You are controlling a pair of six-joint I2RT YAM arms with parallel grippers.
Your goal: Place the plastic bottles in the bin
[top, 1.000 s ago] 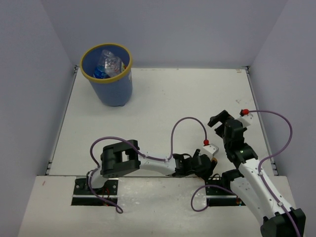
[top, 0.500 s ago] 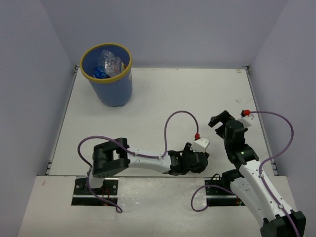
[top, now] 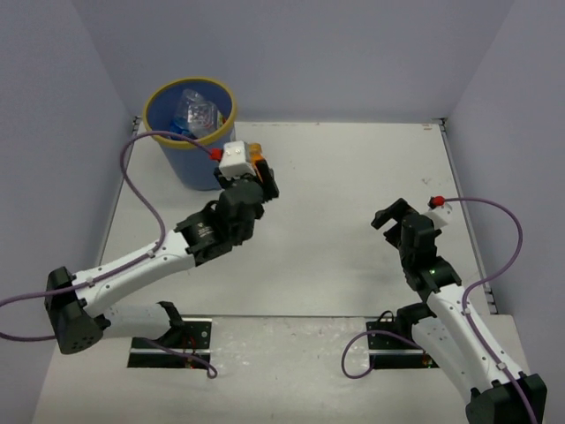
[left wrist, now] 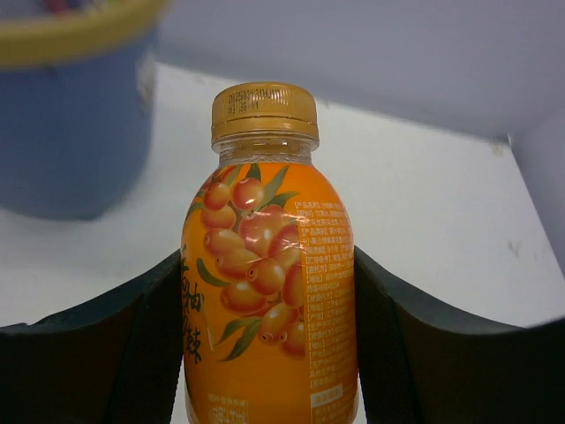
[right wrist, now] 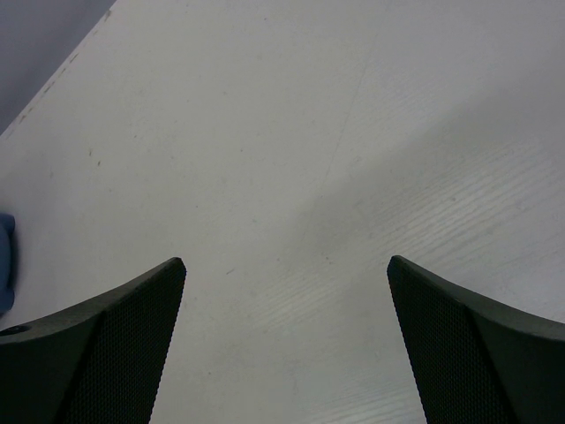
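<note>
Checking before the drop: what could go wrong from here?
The bottle sits beside the bin, not over its opening; left jaws opening now would likely drop it on the table. The left arm's purple cable crosses the bin's front and could snag or tip it.

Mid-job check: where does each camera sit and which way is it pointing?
Top external: above and behind the bases, looking down on the table, left arm, right arm and the bin.
Left wrist: on the left gripper, facing along its fingers at the orange bottle they clamp, bin behind.
Right wrist: looking down past the open right gripper at the table.
Shared: top and left wrist both show bottle and bin.
</note>
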